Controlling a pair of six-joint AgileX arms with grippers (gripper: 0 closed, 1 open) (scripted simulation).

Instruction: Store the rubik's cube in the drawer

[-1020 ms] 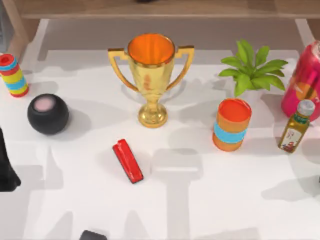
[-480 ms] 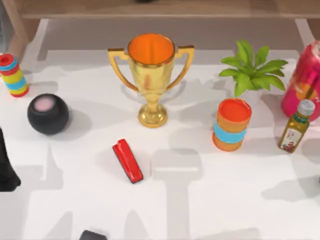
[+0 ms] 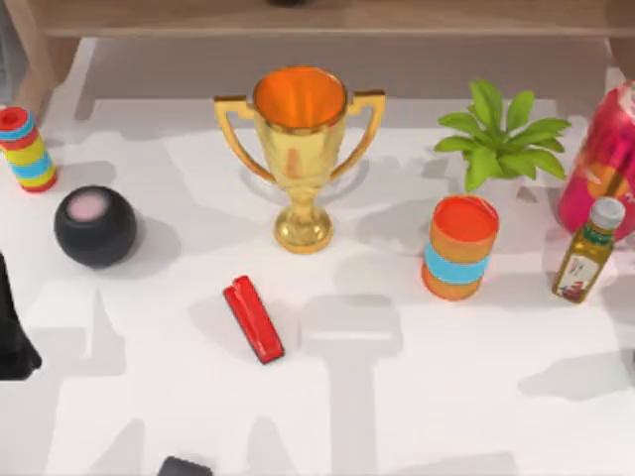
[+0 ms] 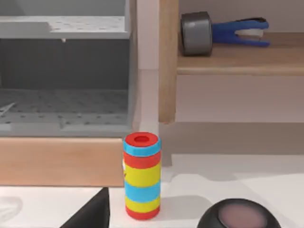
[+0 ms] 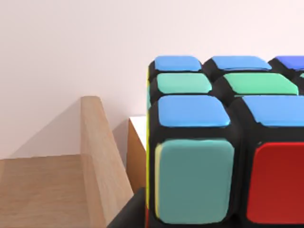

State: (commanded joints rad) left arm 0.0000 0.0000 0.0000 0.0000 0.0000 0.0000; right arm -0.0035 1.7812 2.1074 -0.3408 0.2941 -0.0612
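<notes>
1. The cube (image 5: 223, 147) sits close up against the right wrist camera, above a wooden frame (image 5: 71, 180); I judge the right gripper is carrying it, though whether it is clamped on the cube I cannot tell.
2. No open drawer shows behind the striped can (image 4: 141, 175).
3. The left arm (image 3: 12, 327) is parked near the black ball (image 3: 95, 226); its grip state I cannot tell.
4. Carry the cube level over the trophy (image 3: 300, 149) and other clutter, lower it into the drawer, then release.
</notes>
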